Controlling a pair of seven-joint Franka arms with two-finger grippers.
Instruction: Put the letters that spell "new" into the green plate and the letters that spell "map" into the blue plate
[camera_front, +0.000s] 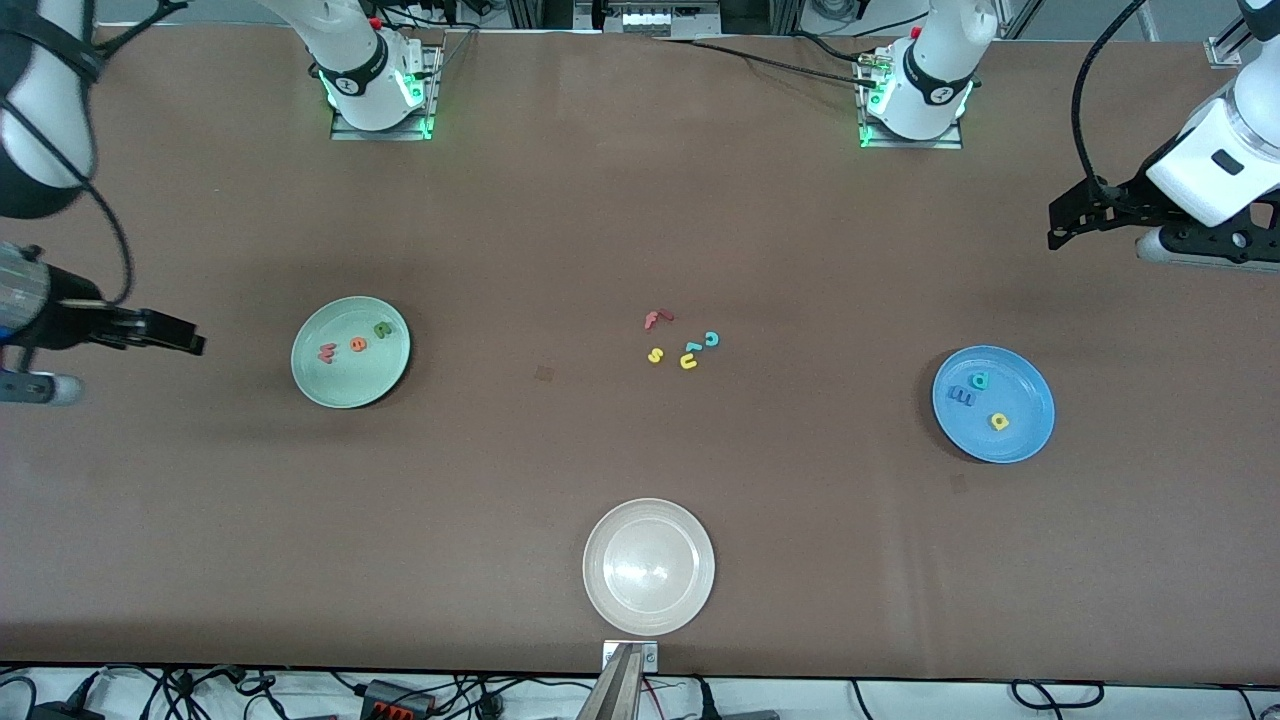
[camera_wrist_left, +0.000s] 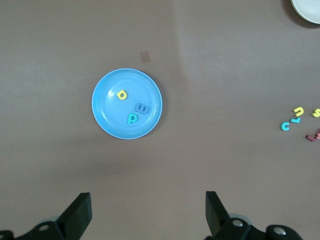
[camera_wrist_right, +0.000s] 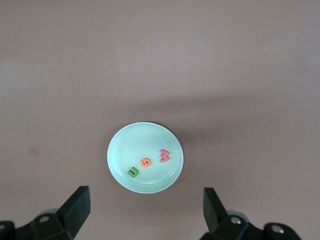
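Now the right gripper (camera_front: 195, 343), wide open and empty, hangs beside the green plate (camera_front: 310, 385) holding n, e, w; the blue plate (camera_front: 1030, 440) holds m, a, p; left gripper (camera_wrist_left: 147, 210) gapes empty. Several loose letters appear left.

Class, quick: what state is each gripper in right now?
Left gripper: open, holding nothing, above the table beside the sky-blue round plate.
Right gripper: open, holding nothing.

place: robotics lab | evidence: bolted arm bases (camera_front: 378, 95), cables (camera_front: 400, 695), brown table (camera_front: 500, 250)
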